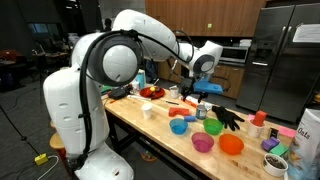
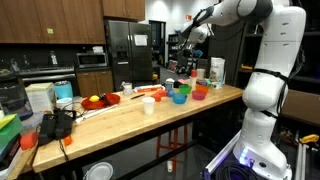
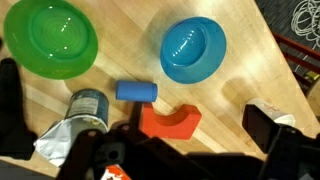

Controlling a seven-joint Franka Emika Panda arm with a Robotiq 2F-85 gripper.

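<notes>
Fingers (image 3: 268,125) of the pincer (image 1: 198,90) stand wide apart in the wrist view, a dark one at each side of the frame. We see nothing caught between them, so the pincer is spread and carries nothing. It hangs over the wooden table (image 1: 155,132), clear of everything on it. Straight beneath it, in the gap between the fingers, lies the orange block (image 3: 168,123), a flat piece with a notch cut into one side. Just ahead of the pincer, past that block, lies a small blue piece (image 3: 135,91). The two sit very close, and we cannot tell whether they touch. Off toward one finger a tin can (image 3: 88,104) stands upright, with a crumpled pale wad (image 3: 58,142) against its near side. Farther ahead of the pincer sit two bowls with their mouths up, a green bowl (image 3: 52,40) beyond the can and a blue bowl (image 3: 193,50) beyond the orange block, apart from each other. In an exterior view we also find a purple bowl (image 1: 202,143), an orange bowl (image 1: 231,146) and a black glove (image 1: 228,118) on the table, all well away from the pincer.
</notes>
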